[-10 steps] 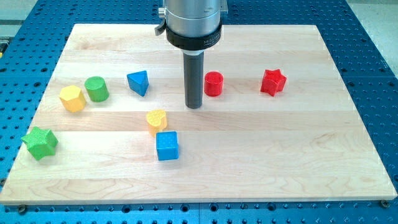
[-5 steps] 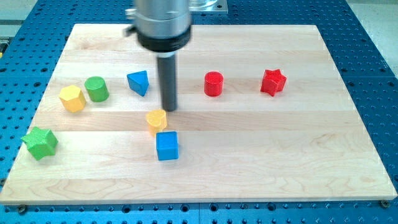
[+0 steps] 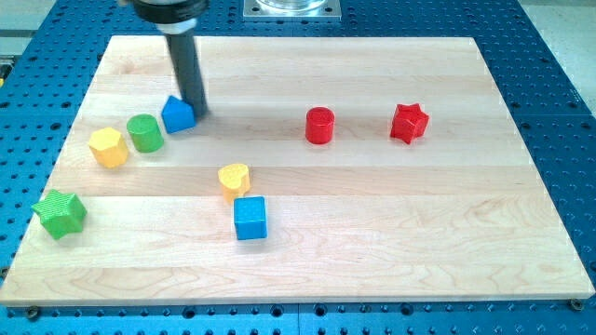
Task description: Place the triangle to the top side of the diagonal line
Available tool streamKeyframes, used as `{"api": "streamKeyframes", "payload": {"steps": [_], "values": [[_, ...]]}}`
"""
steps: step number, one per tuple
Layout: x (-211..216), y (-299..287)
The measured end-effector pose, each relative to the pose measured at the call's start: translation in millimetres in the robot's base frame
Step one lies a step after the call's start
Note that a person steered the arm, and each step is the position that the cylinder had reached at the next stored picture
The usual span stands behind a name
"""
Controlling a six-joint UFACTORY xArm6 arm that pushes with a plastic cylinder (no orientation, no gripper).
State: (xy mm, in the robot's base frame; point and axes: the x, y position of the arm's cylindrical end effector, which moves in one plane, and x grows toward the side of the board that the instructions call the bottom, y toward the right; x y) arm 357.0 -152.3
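Note:
The blue triangle (image 3: 177, 114) lies on the wooden board (image 3: 372, 214) in its upper left part, close to the green cylinder (image 3: 144, 133). My tip (image 3: 196, 114) touches the triangle's right side. The rod rises from there to the view's top left. No drawn line shows on the board.
A yellow hexagon (image 3: 108, 147) lies left of the green cylinder. A green star (image 3: 60, 213) is at the lower left. A yellow heart (image 3: 235, 180) sits just above a blue cube (image 3: 250, 218) at the middle. A red cylinder (image 3: 319, 125) and a red star (image 3: 409, 123) lie at the right.
My tip has swept left and up, from beside the red cylinder to the blue triangle's right side. The triangle has slid left and a little up toward the green cylinder.

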Motion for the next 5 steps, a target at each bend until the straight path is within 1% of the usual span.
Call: {"api": "streamKeyframes", "payload": {"steps": [1,2,3,4,5], "values": [[-6,0],[13,41],[52,40],[34,-41],[0,-60]]}}
